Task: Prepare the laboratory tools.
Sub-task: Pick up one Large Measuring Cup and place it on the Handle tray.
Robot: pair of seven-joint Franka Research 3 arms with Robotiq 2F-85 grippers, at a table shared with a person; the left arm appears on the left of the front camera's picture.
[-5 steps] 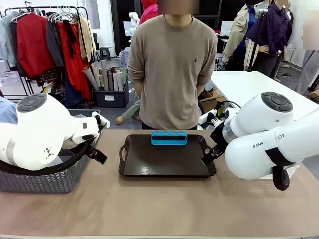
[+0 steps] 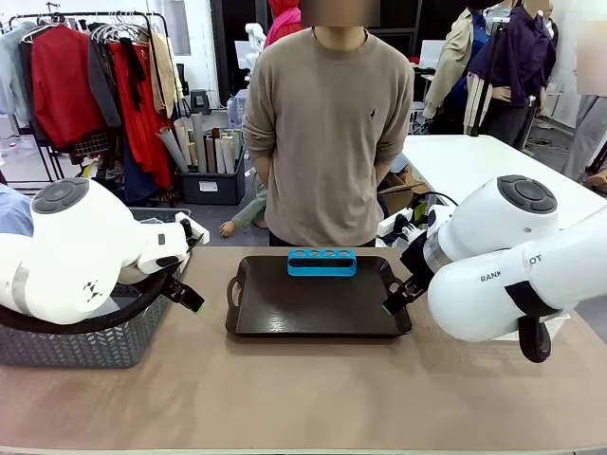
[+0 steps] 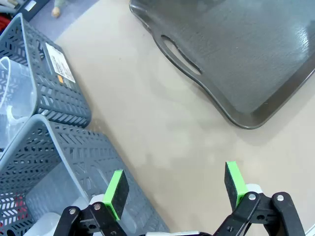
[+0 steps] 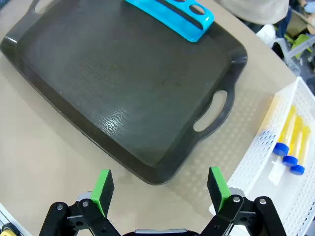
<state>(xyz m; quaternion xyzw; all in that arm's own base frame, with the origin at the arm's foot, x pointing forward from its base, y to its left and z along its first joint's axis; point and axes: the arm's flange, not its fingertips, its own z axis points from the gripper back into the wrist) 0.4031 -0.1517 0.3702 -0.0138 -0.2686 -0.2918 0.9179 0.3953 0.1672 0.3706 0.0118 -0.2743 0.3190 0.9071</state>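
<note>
Dark brown plastic tray lies mid-tabletop, long side towards the robot, with a handle slot at each short end. The blue rack stands on the tray at the middle of its far edge, its row of holes facing up. The rest of the tray floor is bare.

Left gripper: jaws spread wide, nothing between the green pads. It hangs over bare tabletop between the tray's left handle and two grey mesh baskets at the table's left edge. The nearer basket sits just beside one finger. A clear container lies in the farther basket; its shape cannot be made out.

Right gripper: jaws likewise released, holding nothing. It hangs over the tabletop just off the tray's near right corner. A white lattice basket stands at the table's right edge, just beside the tray's right handle. Yellow tubes with blue caps lie side by side in it; three caps can be counted.

A person stands at the table's far edge behind the rack, arms behind the back.
</note>
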